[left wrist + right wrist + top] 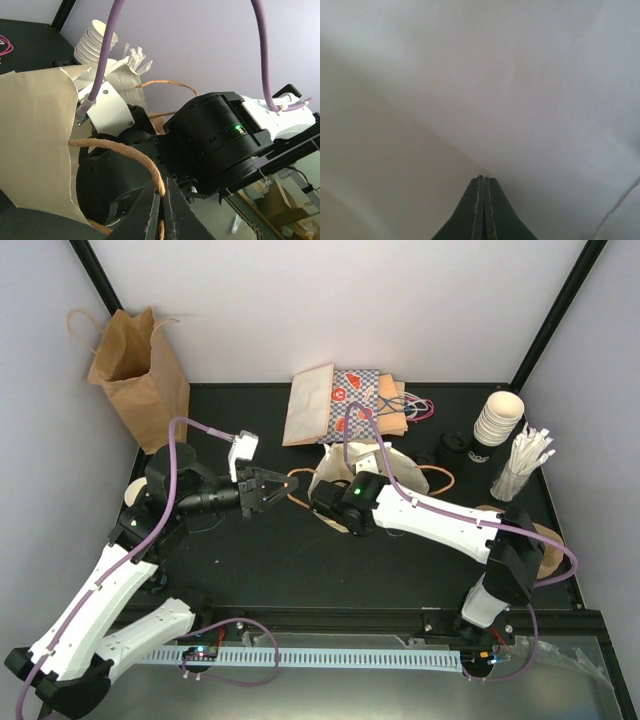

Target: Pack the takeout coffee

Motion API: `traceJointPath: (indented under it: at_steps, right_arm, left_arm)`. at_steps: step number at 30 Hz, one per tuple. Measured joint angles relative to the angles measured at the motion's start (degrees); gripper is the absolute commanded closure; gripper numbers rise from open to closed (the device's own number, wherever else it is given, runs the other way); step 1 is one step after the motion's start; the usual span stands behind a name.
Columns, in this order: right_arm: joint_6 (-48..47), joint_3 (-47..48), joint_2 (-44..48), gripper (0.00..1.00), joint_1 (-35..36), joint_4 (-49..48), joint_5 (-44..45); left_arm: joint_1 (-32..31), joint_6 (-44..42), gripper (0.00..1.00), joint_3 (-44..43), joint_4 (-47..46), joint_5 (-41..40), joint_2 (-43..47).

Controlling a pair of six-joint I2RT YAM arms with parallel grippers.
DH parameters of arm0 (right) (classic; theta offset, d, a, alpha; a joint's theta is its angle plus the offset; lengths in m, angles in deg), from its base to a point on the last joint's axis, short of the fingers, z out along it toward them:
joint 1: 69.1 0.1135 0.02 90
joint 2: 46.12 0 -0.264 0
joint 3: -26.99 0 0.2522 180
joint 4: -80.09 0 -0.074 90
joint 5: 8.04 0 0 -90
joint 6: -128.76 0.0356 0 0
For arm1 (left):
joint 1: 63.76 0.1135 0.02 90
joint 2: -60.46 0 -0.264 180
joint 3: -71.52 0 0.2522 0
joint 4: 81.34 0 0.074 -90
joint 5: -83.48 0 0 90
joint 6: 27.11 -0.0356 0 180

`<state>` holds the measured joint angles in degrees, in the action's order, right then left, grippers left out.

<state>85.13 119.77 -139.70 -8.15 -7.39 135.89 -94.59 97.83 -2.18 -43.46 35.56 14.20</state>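
Black table (300,570), one cup stack (498,420), one cream bag (325,472)

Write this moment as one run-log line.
left gripper: shut on bag handle | right gripper: shut, inside cream bag | cup stack: not yet packed

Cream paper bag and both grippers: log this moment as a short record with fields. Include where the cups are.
cream bag: mid-table, right arm reaching into its mouth
left gripper: shut on the bag's rope handle
right gripper: shut, inside the bag, only paper in its view
white cups: one stack, far right, outside the bag
white sticks: bundled beside the cups
brown bag: upright, far left corner
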Motion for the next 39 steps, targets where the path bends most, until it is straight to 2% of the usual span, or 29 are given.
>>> traceJointPath:
  at_steps: [7,14,19,24,39]
  right_arm:
    - [0.46,1.75,-0.66,0.99,0.04,4.59,3.21]
    - [-3.34,1.2,-0.39,0.98,0.04,2.45,2.19]
    - [-10.78,-3.56,4.15,0.98,-0.2,-7.34,-7.34]
    - [-14.16,-5.03,8.07,0.98,-1.64,-13.92,-15.61]
    - [-16.81,-5.9,11.06,0.98,-2.19,-22.27,-30.84]
  left_arm:
    - [0.0,-0.33,0.98,0.02,0.02,-0.11,-0.61]
    - [0.0,-0.48,0.99,0.02,0.04,-0.11,-0.61]
    - [0.0,-0.7,0.99,0.0,-0.02,-0.13,-0.61]
    - [0.0,-0.76,0.99,0.04,-0.13,-0.11,-0.61]
    - [0.0,-0.7,0.98,0.98,-0.15,-0.11,-0.72]
